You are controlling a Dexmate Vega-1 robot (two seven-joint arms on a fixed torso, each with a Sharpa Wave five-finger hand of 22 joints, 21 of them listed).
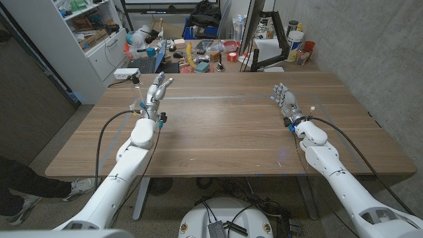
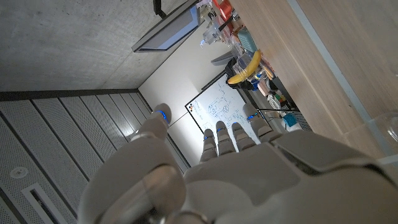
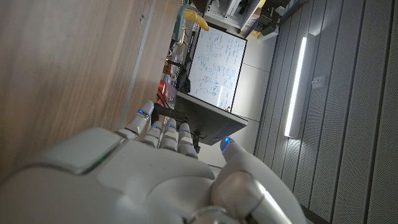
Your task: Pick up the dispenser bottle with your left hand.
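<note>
Spanning mid-frame, the smooth wood-grain desk (image 1: 218, 125) is lying bare between both hands. Left hand (image 1: 156, 90), upper left, is holding nothing, fingers spread; right hand (image 1: 284, 100), at right, likewise. No dispenser bottle is identifiable among the far-edge clutter.

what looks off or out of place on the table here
Nothing looks spilled or damaged on the wooden table. The left hand and right hand are open, holding nothing. A faint clear object sits by the left wrist, too transparent to identify.
</note>
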